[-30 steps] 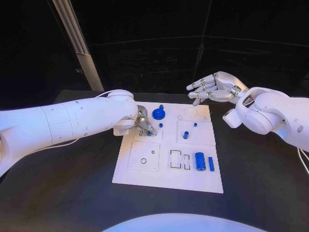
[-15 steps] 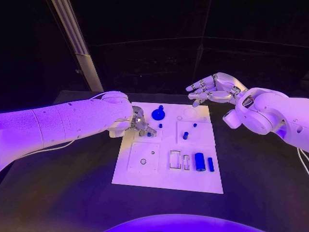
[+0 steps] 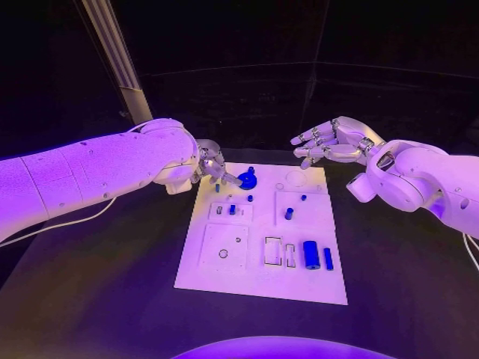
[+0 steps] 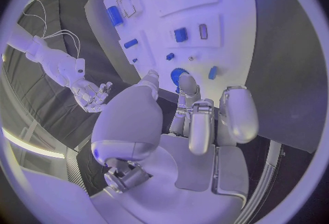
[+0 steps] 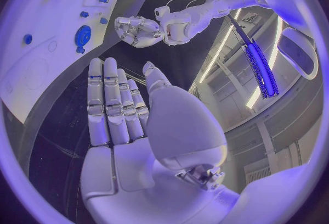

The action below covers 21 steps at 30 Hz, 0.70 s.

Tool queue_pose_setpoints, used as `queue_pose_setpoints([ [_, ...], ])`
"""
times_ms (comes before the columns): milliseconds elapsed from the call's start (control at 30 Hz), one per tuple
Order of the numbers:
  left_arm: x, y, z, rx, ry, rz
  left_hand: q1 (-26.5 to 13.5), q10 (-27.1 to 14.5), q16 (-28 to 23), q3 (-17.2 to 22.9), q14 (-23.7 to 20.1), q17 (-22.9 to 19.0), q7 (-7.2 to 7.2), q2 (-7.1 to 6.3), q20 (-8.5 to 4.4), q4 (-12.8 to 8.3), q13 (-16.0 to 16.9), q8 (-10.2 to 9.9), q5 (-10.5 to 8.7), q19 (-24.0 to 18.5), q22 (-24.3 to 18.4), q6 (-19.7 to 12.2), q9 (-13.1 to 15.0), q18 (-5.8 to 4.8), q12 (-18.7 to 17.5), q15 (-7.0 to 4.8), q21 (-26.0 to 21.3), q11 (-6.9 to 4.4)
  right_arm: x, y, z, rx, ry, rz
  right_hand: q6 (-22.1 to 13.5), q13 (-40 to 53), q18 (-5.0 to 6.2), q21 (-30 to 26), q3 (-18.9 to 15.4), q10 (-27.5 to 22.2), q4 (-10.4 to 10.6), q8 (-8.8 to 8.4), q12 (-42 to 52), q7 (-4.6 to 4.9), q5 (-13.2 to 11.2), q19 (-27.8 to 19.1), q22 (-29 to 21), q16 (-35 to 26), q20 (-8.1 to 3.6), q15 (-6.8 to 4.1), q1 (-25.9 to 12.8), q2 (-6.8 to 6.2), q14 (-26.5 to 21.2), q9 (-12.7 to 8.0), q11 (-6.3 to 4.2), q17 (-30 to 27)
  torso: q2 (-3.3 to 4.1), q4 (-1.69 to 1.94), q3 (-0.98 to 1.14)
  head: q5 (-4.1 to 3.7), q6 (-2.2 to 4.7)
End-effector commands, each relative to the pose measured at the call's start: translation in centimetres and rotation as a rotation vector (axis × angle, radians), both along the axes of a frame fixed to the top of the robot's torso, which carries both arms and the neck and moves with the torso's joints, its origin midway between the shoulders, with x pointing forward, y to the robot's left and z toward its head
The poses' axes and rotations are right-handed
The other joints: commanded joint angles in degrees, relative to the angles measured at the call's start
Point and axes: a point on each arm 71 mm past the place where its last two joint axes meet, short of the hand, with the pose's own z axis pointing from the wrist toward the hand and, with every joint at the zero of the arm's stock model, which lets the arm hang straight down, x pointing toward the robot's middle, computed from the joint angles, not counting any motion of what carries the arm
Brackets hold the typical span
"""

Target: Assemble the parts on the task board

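Your task board (image 3: 224, 280) lies flat in the middle of the black table (image 3: 88, 299), long side running near to far. Your left hand (image 3: 210, 169) sits at the board's far-left corner, just left of the round blue part (image 3: 246, 178) — fingers curled in close together, tips pointing toward that part. You cannot tell from the head view whether they touch it; in the left wrist view the fingertips (image 4: 151, 77) stand just short of the round blue part (image 4: 177, 75) and nothing shows between them. Call it a narrow, empty hand.

Your right hand (image 3: 331, 140) hangs beyond the board's far-right corner, off the table surface, palm turned left, fingers stretched out and a little apart — holding nothing. The right wrist view shows the same: fingers (image 5: 109, 103) straight, side by side, thumb off to one side, no part in the palm.

Parts on the board: a small blue piece (image 3: 232, 210) in the square recess on the left side, a short blue peg (image 3: 288, 213) right of it near the middle, a tiny blue stud (image 3: 302, 197) just beyond that peg. At the near right, a fat blue cylinder (image 3: 310, 254) lies beside a thin blue bar (image 3: 328, 259), both lengthwise, close but apart.
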Motion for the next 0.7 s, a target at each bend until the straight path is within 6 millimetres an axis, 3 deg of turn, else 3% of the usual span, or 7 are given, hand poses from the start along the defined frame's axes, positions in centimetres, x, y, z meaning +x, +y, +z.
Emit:
queue_pose_setpoints([
  [33,0.7,0.3,0.1,0.025,0.051,-0.032,0.53,0.28,0.18,0.48,5.95,15.09,0.03,0.12,0.40,0.22,0.07,-0.13,0.34,0.02,-0.01,0.37,-0.17,1.12,0.22,0.42,-0.21,0.06,0.1,0.2,0.1,0.008,0.000,0.013,-0.17,-0.09,0.64,-0.30,0.19,-0.30,0.24,0.01,0.06,0.18,0.18,0.15,-0.05,-0.19,0.26,0.46,-0.56,0.04,-0.08,-0.04,0.10,-0.07,-0.04,-0.10,0.05,0.17,0.16],
  [433,3.5,1.6,-1.5,0.171,0.086,0.001,0.13,0.62,0.18,0.39,5.95,15.09,-0.04,1.10,0.43,1.42,0.27,-0.16,0.12,0.10,0.13,0.99,-0.83,1.10,0.84,0.41,-0.20,0.02,0.2,1.0,0.1,0.017,-0.009,0.024,-0.16,-0.09,0.66,-0.39,0.30,-0.33,0.26,0.04,0.09,0.18,0.23,0.15,-0.09,-0.21,0.28,0.47,-0.55,0.19,-0.09,-0.03,0.11,-0.11,0.24,-0.34,-0.22,0.99,0.11],
  [567,4.0,1.8,-2.1,0.194,0.090,0.015,-0.56,1.05,0.18,-0.31,5.95,15.09,-0.14,1.37,0.40,1.47,0.65,-0.07,0.07,0.26,0.45,1.43,-1.11,1.05,1.36,0.35,-0.01,-0.06,0.2,1.1,0.1,0.018,-0.011,0.025,-0.16,-0.09,0.66,-0.39,0.30,-0.33,0.26,0.04,0.09,0.18,0.23,0.15,-0.09,-0.21,0.28,0.47,-0.55,0.19,-0.09,-0.03,0.11,-0.11,0.23,-0.37,-0.14,1.04,-0.04],
  [700,4.3,1.9,-2.6,0.205,0.094,0.021,-1.15,1.26,0.18,-1.04,5.95,15.09,-0.23,1.56,0.35,1.47,0.75,-0.04,0.01,0.33,0.56,1.70,-1.34,1.03,1.63,0.29,0.04,-0.13,0.3,1.2,0.1,0.019,-0.012,0.027,-0.18,-0.09,0.67,-0.43,0.38,-0.35,0.24,0.04,0.11,0.18,0.26,0.16,-0.11,-0.21,0.29,0.46,-0.49,0.26,-0.09,-0.03,0.09,-0.13,0.28,-0.41,-0.18,1.01,0.00],
])
